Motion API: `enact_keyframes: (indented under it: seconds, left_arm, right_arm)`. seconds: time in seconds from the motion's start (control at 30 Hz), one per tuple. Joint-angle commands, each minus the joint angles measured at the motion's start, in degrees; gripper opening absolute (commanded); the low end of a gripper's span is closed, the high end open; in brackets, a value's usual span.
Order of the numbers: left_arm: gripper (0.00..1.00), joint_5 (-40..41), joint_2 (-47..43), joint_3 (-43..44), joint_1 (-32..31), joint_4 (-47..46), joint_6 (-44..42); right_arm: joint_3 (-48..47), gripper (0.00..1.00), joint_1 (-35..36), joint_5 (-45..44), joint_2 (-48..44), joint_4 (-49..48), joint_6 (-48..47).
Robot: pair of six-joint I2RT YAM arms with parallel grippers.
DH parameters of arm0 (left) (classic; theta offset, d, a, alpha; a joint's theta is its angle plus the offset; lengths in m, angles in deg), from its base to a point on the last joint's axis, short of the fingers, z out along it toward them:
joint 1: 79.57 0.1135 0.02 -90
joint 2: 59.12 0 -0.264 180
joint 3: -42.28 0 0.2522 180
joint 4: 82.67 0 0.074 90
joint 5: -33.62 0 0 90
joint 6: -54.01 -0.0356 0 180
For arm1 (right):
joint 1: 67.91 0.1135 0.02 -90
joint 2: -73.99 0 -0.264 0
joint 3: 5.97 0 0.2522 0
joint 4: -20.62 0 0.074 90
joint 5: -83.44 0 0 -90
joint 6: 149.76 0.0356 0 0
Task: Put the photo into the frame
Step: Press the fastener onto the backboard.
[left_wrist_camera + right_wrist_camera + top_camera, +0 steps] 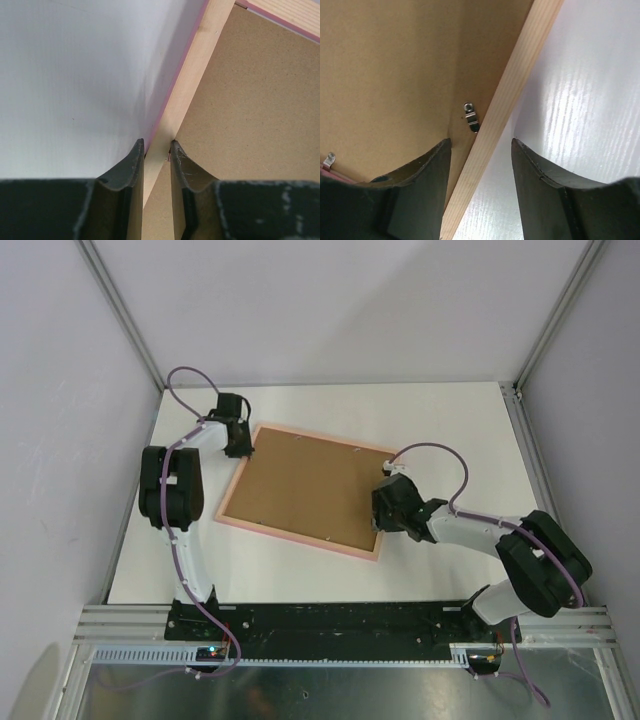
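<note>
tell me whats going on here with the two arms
The frame lies back up on the table with a brown backing board in it. The left gripper is shut on one rail near a corner. The right gripper straddles the opposite rail, open and not gripping. No photo shows.

One frame (197, 65), one backing board (305, 490), two pincers (157, 147) (481, 142).
</note>
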Motion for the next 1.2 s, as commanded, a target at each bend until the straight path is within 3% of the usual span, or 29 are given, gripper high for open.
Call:
enact_keyframes:
  seconds: [0.0,0.4,0.7,1.0,1.17]
  left_arm:
    - [0.0,4.07,-1.67,-0.53,-0.12,2.23,-0.68]
    - [0.0,2.5,-1.74,-0.65,-0.24,2.12,-0.76]
    - [0.0,1.42,-1.8,-0.43,-0.24,2.05,-0.54]
    - [0.0,0.47,-2.43,-0.46,-0.3,2.09,0.03]
    - [0.03,0.46,-4.06,-0.07,-0.27,2.16,0.75]
  right_arm:
    - [-0.45,0.56,-1.62,-0.6,0.19,-0.7,0.31]
    - [-3.79,0.51,-2.49,-3.26,5.64,-2.22,-3.75]
    - [-4.3,0.33,-1.34,-5.52,7.73,-2.03,-4.42]
    - [-4.74,0.06,-0.87,-7.99,8.16,0.33,-3.41]
    - [-5.39,0.0,-2.15,-8.58,6.23,2.42,-2.77]
